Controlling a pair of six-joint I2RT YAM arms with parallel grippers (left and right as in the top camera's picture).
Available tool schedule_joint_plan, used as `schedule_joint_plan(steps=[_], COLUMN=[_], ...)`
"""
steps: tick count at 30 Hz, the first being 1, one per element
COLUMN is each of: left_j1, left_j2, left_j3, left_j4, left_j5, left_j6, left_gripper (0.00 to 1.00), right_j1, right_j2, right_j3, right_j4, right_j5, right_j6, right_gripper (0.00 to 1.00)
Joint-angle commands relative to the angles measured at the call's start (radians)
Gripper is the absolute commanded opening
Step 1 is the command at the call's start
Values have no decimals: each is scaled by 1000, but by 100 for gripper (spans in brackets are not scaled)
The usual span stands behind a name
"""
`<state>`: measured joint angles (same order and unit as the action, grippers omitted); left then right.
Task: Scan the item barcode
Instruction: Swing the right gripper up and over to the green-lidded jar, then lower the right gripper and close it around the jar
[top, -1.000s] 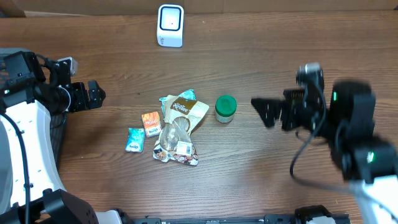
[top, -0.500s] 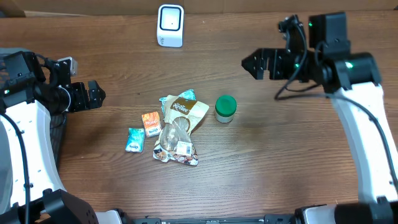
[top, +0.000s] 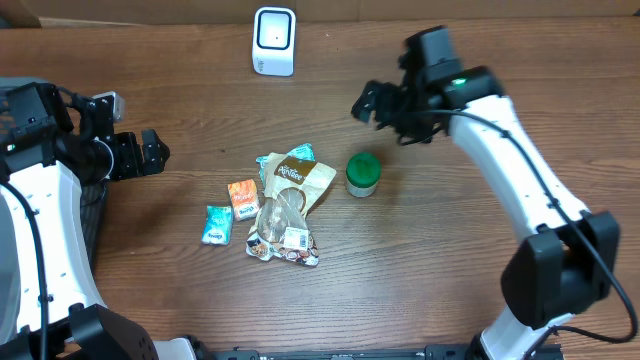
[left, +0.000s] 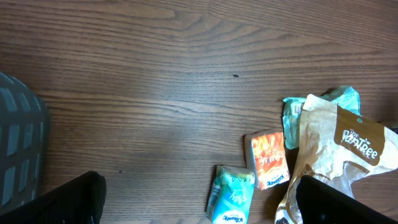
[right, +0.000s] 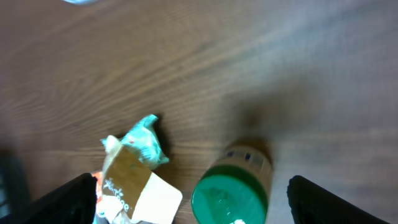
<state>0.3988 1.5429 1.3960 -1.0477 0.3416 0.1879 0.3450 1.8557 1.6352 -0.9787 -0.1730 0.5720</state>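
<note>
And the right arm has swung hard across: a second ago it sat low on the right side of the table, now its right gripper (top: 370, 103) is up near the middle, just beyond the green-lidded jar (top: 363, 173). The left gripper (top: 150, 152) hasn't budged from the left edge, and nothing on the wood has shifted.

Progress? Early going, by my read. Nothing is lifted. The jar stands upright on the table (top: 430, 270), right of the heap of packets: brown pouch (top: 296, 178), orange packet (top: 243, 197), teal packet (top: 217, 224). The white scanner (top: 274, 40) waits at the far edge, well apart from all of it. Grab, carry and present to the scanner are all left to do.

Right fingers (right: 329, 199) are spread wide, one at each side of the wrist view, with the jar's green lid showing between them lower down. They hold nothing, and I see no contact. Left fingers (left: 62, 202) are splayed wide too, empty, packets lying ahead of them
</note>
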Motion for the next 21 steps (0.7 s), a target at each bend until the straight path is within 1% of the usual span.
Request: schedule_joint_plan(steps=[1, 5, 10, 19, 21], left_j1=[-6, -6, -6, -6, -6], left_j2=[-2, -2, -2, -2, -2], left_j3=[20, 20, 20, 20, 20], left_j4=[1, 1, 1, 1, 1], left_j5=[14, 14, 14, 14, 14], left_j6=[22, 22, 22, 22, 22], left_gripper=[100, 100, 100, 100, 100], right_j1=[58, 100, 105, 105, 105], right_j2=[8, 43, 106, 138, 138], right_j3=[19, 7, 7, 7, 7], right_j4=[-15, -20, -42, -129, -139], right_j5=[180, 239, 215, 193, 165], right_j6=[218, 270, 269, 261, 229], right_gripper=[93, 89, 84, 83, 83])
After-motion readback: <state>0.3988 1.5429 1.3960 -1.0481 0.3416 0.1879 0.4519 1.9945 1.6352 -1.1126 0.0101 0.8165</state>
